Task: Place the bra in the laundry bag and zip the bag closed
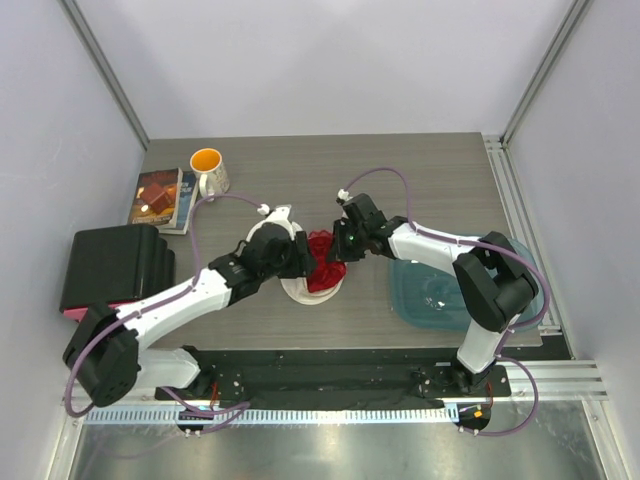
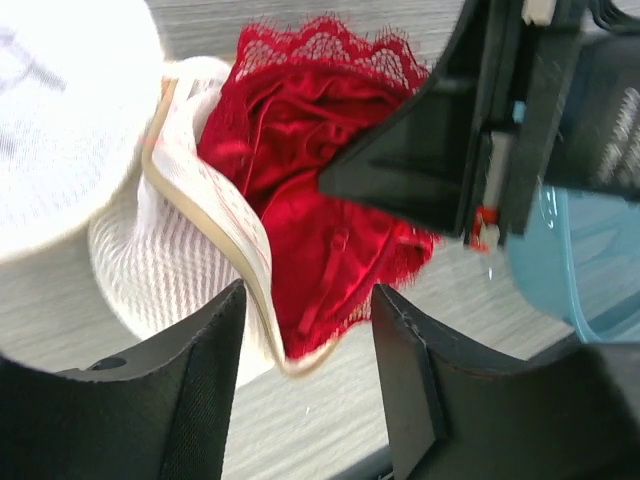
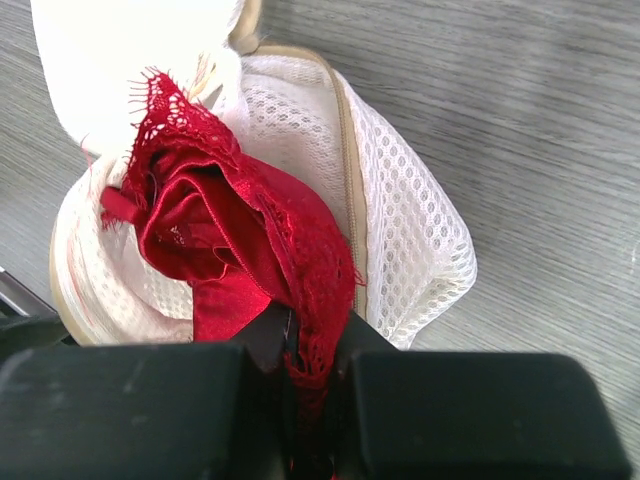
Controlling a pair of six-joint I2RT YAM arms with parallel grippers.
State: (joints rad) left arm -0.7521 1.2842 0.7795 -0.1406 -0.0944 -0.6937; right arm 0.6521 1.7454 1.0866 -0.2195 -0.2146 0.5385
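Note:
The red lace bra (image 1: 322, 262) lies bunched in the mouth of the white mesh laundry bag (image 1: 298, 291) at the table's middle. In the right wrist view the bra (image 3: 215, 230) spills over the bag's (image 3: 410, 220) tan zipper rim, and my right gripper (image 3: 310, 340) is shut on its lace edge. The left wrist view shows the bra (image 2: 310, 180) inside the unzipped bag (image 2: 170, 250). My left gripper (image 2: 308, 300) stands open there, its fingers on either side of the rim's lowest point without pinching it. The two grippers, left (image 1: 298, 258) and right (image 1: 338, 262), face each other across the bag.
A white mug with an orange inside (image 1: 208, 168) and a book (image 1: 160, 197) sit at the back left. A black case (image 1: 112, 265) lies at the left edge. A teal container (image 1: 440, 290) is under the right arm, near the bag.

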